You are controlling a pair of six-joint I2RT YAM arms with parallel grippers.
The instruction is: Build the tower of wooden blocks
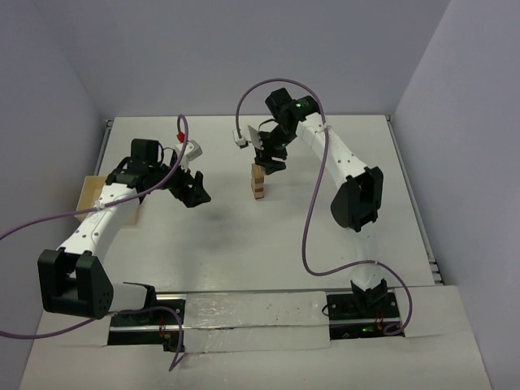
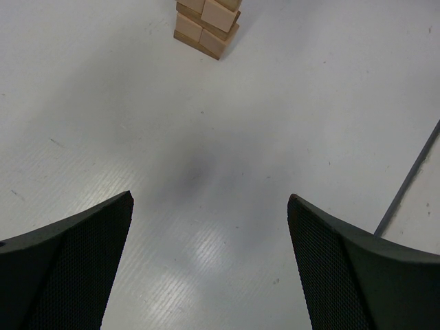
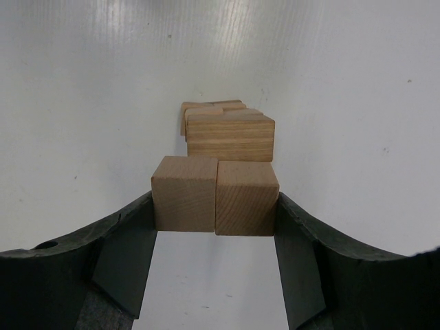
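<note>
the white table [image 1: 244,244] fills most of the space in front of me, with both arms reaching out over it from their bases at the near edge. the left arm [image 1: 97,223] stretches along the left side, and the right arm [image 1: 349,179] bends up and back towards the middle. at the left edge of the table lies a pale tan tray [image 1: 88,199], partly hidden under the left arm.

near the middle of the table stands the tower [image 1: 258,183], a narrow upright column of tan blocks. from the left wrist view its lower layers [image 2: 206,27] show two blocks side by side per layer, well ahead of that arm.

the left tool [image 1: 195,191] hangs above bare table to the left of the tower, well apart from it. its jaws are spread wide and there is nothing between its fingers [image 2: 82,261], only the table surface below.

the right tool [image 1: 272,162] sits right at the top of the tower. it is closed on two wood blocks [image 3: 206,192], cubes pressed side by side, each outer face against one finger [image 3: 124,240]. the top of the tower [image 3: 230,134] shows just beyond them. i cannot tell whether the held cubes touch the stack or hang just above it.
</note>
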